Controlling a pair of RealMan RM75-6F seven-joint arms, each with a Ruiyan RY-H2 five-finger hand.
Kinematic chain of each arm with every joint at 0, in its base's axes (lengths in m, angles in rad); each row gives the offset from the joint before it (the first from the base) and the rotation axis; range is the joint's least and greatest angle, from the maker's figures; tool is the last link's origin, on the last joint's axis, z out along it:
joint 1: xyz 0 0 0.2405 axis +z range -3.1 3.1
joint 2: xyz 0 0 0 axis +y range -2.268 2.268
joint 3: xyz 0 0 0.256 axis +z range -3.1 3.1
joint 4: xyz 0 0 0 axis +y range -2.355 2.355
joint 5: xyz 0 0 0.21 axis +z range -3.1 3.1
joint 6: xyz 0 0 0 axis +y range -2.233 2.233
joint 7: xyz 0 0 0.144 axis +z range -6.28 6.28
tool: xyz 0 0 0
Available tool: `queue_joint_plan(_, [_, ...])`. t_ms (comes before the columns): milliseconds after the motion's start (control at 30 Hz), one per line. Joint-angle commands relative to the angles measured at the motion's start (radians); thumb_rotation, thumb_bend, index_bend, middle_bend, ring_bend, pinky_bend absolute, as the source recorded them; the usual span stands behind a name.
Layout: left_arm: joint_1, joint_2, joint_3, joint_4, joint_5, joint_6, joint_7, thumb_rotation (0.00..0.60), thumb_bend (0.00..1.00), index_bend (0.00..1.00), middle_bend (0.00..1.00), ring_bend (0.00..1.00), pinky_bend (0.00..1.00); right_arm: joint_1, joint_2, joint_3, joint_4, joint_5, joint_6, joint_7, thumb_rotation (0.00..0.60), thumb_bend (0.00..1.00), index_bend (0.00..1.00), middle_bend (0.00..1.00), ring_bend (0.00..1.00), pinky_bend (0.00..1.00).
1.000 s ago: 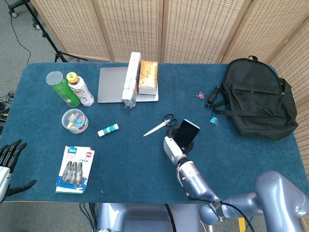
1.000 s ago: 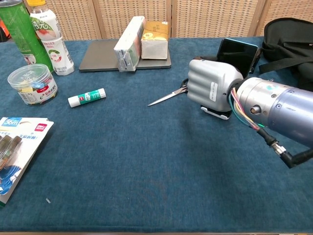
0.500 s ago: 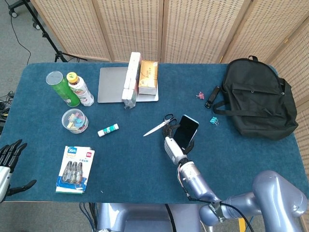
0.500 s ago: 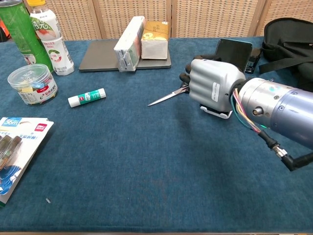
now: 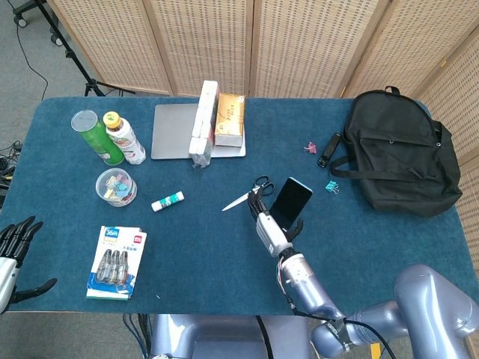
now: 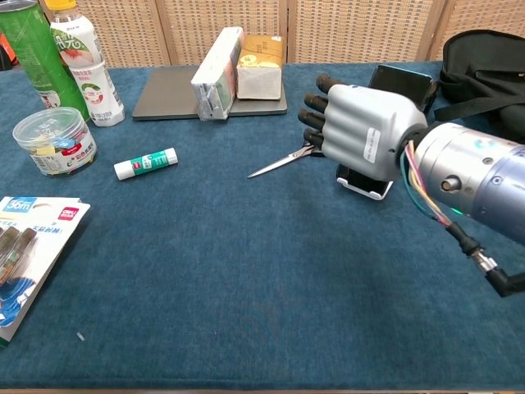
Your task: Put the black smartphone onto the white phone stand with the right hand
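Observation:
The black smartphone (image 5: 290, 202) leans upright on the white phone stand (image 6: 366, 183), near the table's middle right. In the chest view the smartphone's top part and bottom edge (image 6: 404, 80) show behind my right hand (image 6: 365, 131). That hand (image 5: 268, 226) is just left of and in front of the phone, fingers (image 6: 315, 119) stretched out and apart from it, holding nothing. My left hand (image 5: 13, 250) hangs off the table's front left corner with its fingers spread and nothing in them.
Scissors (image 5: 248, 196) lie just left of the right hand's fingers. A black backpack (image 5: 397, 149) fills the right side. A glue stick (image 6: 145, 162), clip jar (image 6: 56, 139), bottle (image 5: 124, 138), green can (image 5: 97, 136), laptop with boxes (image 5: 213, 120) and a pen pack (image 5: 117, 262) sit to the left.
My right hand's fingers have uncurled from around the phone and straightened. The phone now stands on its own on the stand. The left hand has not moved.

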Motion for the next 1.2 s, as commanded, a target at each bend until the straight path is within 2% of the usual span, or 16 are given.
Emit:
queue_joint_plan(33, [0.001, 0.0, 0.0, 0.001, 0.0, 0.001, -0.002, 0.6, 0.0, 0.0, 0.0, 0.0, 0.0, -0.027, 0.058, -0.007, -0.122, -0.054, 0.091, 0.013, 0.6, 0.0, 0.01, 0.0, 0.0, 0.06])
queue_joint_plan(167, [0.002, 0.001, 0.002, 0.002, 0.006, 0.005, -0.003, 0.6, 0.0, 0.0, 0.0, 0.0, 0.0, -0.052, 0.188, -0.057, -0.25, -0.18, 0.128, 0.1, 0.6, 0.0, 0.01, 0.0, 0.0, 0.04])
queue_joint_plan(233, [0.003, 0.001, 0.003, 0.002, 0.009, 0.009, -0.002, 0.6, 0.0, 0.0, 0.0, 0.0, 0.0, -0.053, 0.268, -0.096, -0.271, -0.276, 0.094, 0.193, 0.6, 0.0, 0.01, 0.0, 0.0, 0.03])
queue_joint_plan(300, [0.005, 0.0, 0.005, 0.001, 0.014, 0.012, 0.0, 0.6, 0.0, 0.0, 0.0, 0.0, 0.0, -0.049, 0.373, -0.141, -0.248, -0.427, 0.038, 0.375, 0.6, 0.0, 0.01, 0.0, 0.0, 0.03])
queue_joint_plan(333, [0.006, -0.001, 0.006, 0.001, 0.016, 0.013, 0.001, 0.6, 0.0, 0.0, 0.0, 0.0, 0.0, -0.049, 0.404, -0.154, -0.229, -0.476, 0.023, 0.445, 0.6, 0.0, 0.01, 0.0, 0.0, 0.03])
queue_joint_plan(400, [0.008, -0.003, 0.009, 0.001, 0.024, 0.019, 0.007, 0.6, 0.0, 0.0, 0.0, 0.0, 0.0, -0.048, 0.487, -0.184, -0.141, -0.626, -0.002, 0.67, 0.6, 0.0, 0.01, 0.0, 0.0, 0.02])
queue_joint_plan(500, [0.011, -0.006, 0.012, 0.0, 0.031, 0.022, 0.014, 0.6, 0.0, 0.0, 0.0, 0.0, 0.0, -0.05, 0.541, -0.208, -0.03, -0.753, 0.007, 0.865, 0.6, 0.0, 0.01, 0.0, 0.0, 0.02])
queue_joint_plan(633, [0.013, -0.01, 0.014, -0.001, 0.037, 0.027, 0.026, 0.6, 0.0, 0.0, 0.0, 0.0, 0.0, -0.097, 0.585, -0.225, 0.22, -0.908, 0.111, 1.235, 0.6, 0.0, 0.01, 0.0, 0.0, 0.02])
queue_joint_plan(733, [0.015, -0.01, 0.013, -0.003, 0.037, 0.031, 0.025, 0.6, 0.0, 0.0, 0.0, 0.0, 0.0, -0.164, 0.579, -0.204, 0.339, -0.892, 0.181, 1.425, 0.6, 0.0, 0.01, 0.0, 0.0, 0.02])
queue_joint_plan(833, [0.017, -0.009, 0.012, -0.003, 0.037, 0.036, 0.023, 0.6, 0.0, 0.0, 0.0, 0.0, 0.0, -0.257, 0.57, -0.164, 0.386, -0.787, 0.209, 1.583, 0.6, 0.0, 0.01, 0.0, 0.0, 0.0])
queue_joint_plan(1000, [0.02, -0.006, 0.012, -0.002, 0.04, 0.046, 0.016, 0.6, 0.0, 0.0, 0.0, 0.0, 0.0, -0.422, 0.576, -0.103, 0.271, -0.568, 0.2, 1.779, 0.6, 0.0, 0.01, 0.0, 0.0, 0.0])
queue_joint_plan(1200, [0.026, -0.006, 0.014, 0.002, 0.046, 0.057, 0.011, 0.6, 0.0, 0.0, 0.0, 0.0, 0.0, -0.557, 0.565, -0.092, 0.207, -0.496, 0.19, 1.915, 0.6, 0.0, 0.0, 0.0, 0.0, 0.0])
